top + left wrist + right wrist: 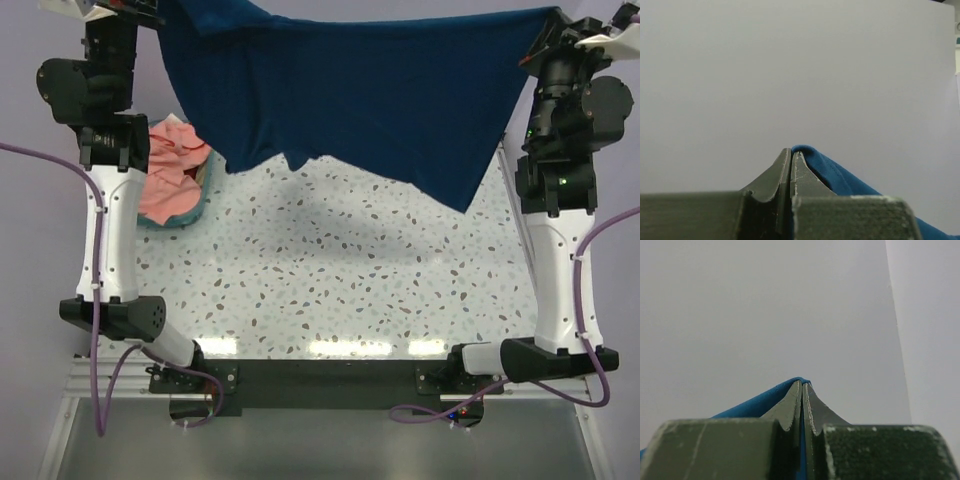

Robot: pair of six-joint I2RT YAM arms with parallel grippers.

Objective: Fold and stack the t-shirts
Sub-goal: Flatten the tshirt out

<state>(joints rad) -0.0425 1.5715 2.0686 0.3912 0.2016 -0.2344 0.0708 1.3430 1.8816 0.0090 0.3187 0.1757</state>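
Observation:
The navy blue t-shirt hangs spread in the air across the back of the table, held up at both top corners. My left gripper is shut on its left corner, with blue cloth bulging over the right finger. My right gripper is shut on its right corner, with blue cloth running off to the left. In the top view the left gripper and right gripper are high at the back. The salmon-pink t-shirt lies crumpled in the round teal basket. No white print shows.
The speckled white table lies under the hanging shirt. The teal basket stands at the back left beside the left arm. A plain lilac wall fills both wrist views. The arm bases sit on a black rail at the near edge.

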